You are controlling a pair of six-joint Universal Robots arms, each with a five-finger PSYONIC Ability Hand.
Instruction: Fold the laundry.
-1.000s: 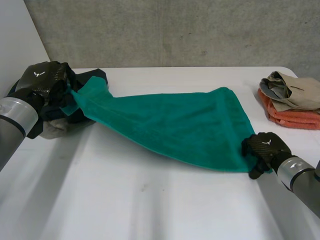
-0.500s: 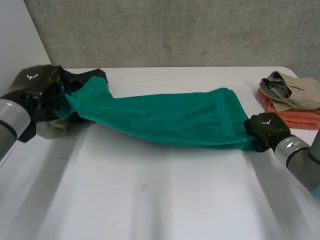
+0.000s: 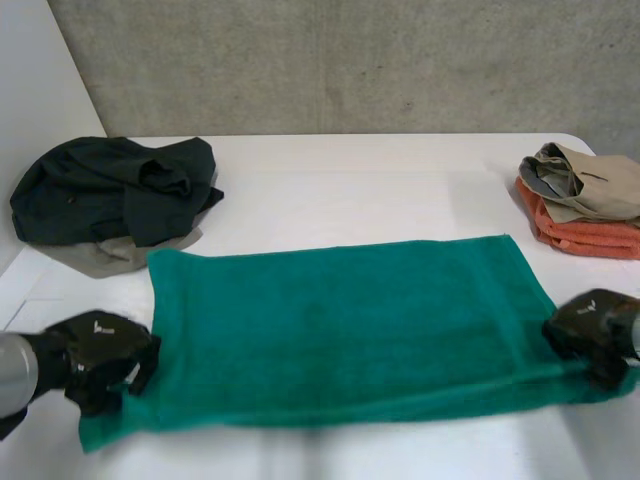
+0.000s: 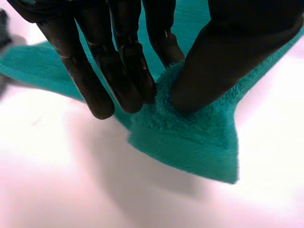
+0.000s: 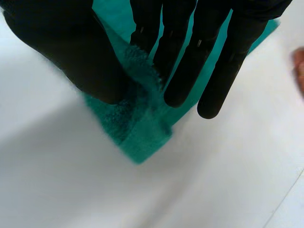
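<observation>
1. The left hand (image 4: 118, 71) pinches the near left corner of the green towel (image 4: 190, 142) between thumb and fingers, and the cloth bunches into a small ridge there.
2. The right hand (image 5: 190, 57) pinches the near right corner the same way.
3. Between them the towel lies spread nearly flat on the white table (image 3: 330, 180), long side across.
4. The step looks like a lengthwise fold. Lift both corners together, hold the near edge taut and level, carry it to the far edge, and match the corners before letting go.
5. The dark clothes pile (image 3: 120, 195) and the folded stack (image 3: 585, 200) sit apart from the towel, beyond its far corners.
</observation>
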